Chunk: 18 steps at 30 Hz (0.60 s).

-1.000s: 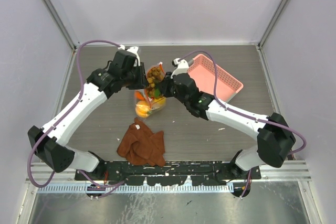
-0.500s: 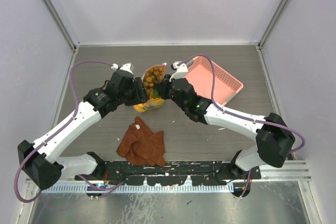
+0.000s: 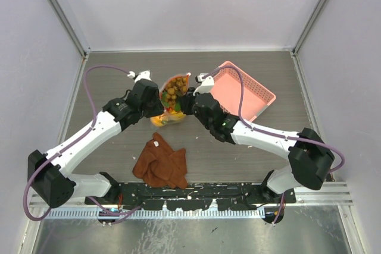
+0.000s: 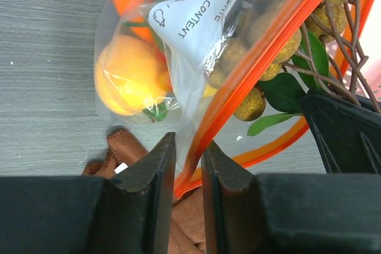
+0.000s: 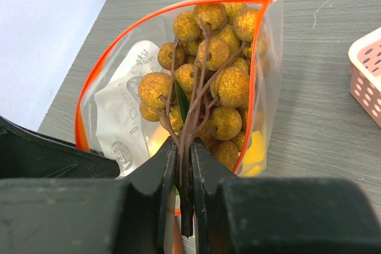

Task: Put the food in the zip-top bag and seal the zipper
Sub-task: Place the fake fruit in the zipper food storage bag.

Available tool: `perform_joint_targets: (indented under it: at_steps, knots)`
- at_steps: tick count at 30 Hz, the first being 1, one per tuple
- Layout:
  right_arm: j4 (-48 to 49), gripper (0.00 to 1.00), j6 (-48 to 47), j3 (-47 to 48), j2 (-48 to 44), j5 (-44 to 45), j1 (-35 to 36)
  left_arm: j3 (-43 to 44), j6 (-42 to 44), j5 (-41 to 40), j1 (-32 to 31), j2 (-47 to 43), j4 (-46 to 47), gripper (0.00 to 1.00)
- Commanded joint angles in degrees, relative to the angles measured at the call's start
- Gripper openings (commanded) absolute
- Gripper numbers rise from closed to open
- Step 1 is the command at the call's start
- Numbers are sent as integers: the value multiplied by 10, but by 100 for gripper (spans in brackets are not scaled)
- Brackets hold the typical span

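Fingers (image 4: 149,171) astride zipper (image 4: 250,66); bag (image 4: 190,22) mouth-up

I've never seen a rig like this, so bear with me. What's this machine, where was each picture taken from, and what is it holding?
The machine is two robot arms bolted at the near edge of a table. One picture looks down from above. The other two come from a camera on each wrist.

On the table are a rust-brown cloth and a pink basket. Between the arms is a clear zip-top bag.

The left gripper is closing on the bag at its orange-red zipper. The right gripper is closed on the stem of the brownish-green grapes, which sit in the bag's open mouth. A yellow-orange round fruit is already inside.
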Motion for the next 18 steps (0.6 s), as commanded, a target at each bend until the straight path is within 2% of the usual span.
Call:
perform_joint_targets:
  at_steps: [1,6,15,18]
  knots:
    - [62,1,2,-5,-18,35,4,11,2,-27,-14,19,18,21]
    - [82,1,-14,-22,-20,61,5,30,4,-51,-49,40,10,0]
    - [20,1,-57,-9,-67,163,9,152,-1,-34,-127,82,-74,0]
    - [9,1,-63,-21,-85,179,9,168,-6,-18,-140,83,-87,0]
